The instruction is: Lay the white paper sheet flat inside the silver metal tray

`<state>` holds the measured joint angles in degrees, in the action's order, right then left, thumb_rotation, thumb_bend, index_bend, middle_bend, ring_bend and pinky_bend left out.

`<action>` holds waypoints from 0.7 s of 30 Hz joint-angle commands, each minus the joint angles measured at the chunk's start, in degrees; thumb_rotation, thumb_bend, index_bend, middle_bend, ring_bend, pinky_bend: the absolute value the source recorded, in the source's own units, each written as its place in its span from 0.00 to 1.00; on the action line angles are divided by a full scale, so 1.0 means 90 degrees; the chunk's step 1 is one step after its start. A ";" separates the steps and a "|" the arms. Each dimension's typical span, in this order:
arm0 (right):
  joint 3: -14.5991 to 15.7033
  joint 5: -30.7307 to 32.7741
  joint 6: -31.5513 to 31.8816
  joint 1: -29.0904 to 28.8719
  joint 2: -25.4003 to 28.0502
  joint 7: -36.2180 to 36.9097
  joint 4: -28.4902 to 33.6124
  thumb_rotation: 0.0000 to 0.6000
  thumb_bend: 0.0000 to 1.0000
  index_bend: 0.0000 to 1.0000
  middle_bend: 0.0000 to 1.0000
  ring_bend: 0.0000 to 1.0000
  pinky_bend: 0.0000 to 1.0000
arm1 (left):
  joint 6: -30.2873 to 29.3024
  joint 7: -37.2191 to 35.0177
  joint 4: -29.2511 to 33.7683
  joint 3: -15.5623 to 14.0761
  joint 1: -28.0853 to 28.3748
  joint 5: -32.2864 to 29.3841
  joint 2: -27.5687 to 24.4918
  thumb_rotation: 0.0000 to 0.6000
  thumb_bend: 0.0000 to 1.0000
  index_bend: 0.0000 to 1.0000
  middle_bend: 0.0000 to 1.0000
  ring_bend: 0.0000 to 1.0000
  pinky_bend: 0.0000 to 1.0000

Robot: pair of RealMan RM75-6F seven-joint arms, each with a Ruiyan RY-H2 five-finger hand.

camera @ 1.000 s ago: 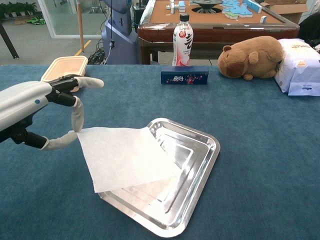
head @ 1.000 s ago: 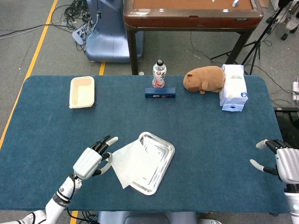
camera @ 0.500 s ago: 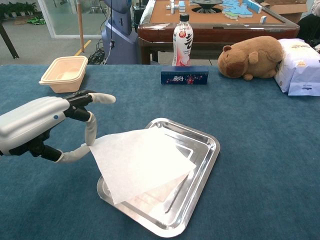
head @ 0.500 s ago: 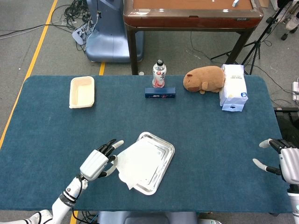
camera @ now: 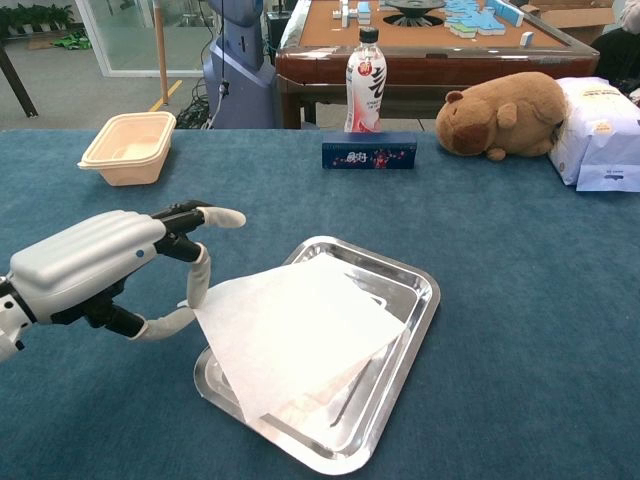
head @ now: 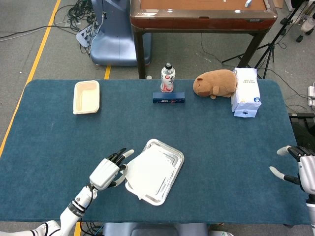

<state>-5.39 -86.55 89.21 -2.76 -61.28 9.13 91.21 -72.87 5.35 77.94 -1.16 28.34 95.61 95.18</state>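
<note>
Paper sheet point(camera: 300, 330) carried further over tray point(camera: 415, 295), left hand point(camera: 95, 270) pinching its edge, right hand point(head: 300, 169) spread empty at table edge.

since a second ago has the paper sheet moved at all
Yes. The white paper sheet, pinched by the left hand, has slid right, further over the silver metal tray, now covering most of it.

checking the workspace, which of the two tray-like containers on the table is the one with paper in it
The silver metal tray near the front edge, beside the left hand, with the white paper sheet over it. The beige food container at the far left has none.
</note>
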 commanded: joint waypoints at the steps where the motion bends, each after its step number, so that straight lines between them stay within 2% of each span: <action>1: 0.0009 0.0005 -0.0018 0.0008 0.0046 0.0010 0.0028 1.00 0.06 0.48 0.49 0.40 0.42 | 0.0033 0.0049 0.0026 0.0024 0.0002 -0.0048 0.0006 1.00 0.44 0.69 0.11 0.00 0.22; 21: 0.0077 -0.0053 0.0075 0.0164 0.0503 -0.0184 0.0312 1.00 0.06 0.48 0.49 0.40 0.42 | -0.0123 0.0381 -0.0217 0.0049 -0.0206 -0.0234 0.0308 1.00 0.44 0.69 0.11 0.00 0.22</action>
<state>-4.68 -87.03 89.86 -1.31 -56.77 7.49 93.99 -73.85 8.65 76.07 -0.79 26.62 93.65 97.81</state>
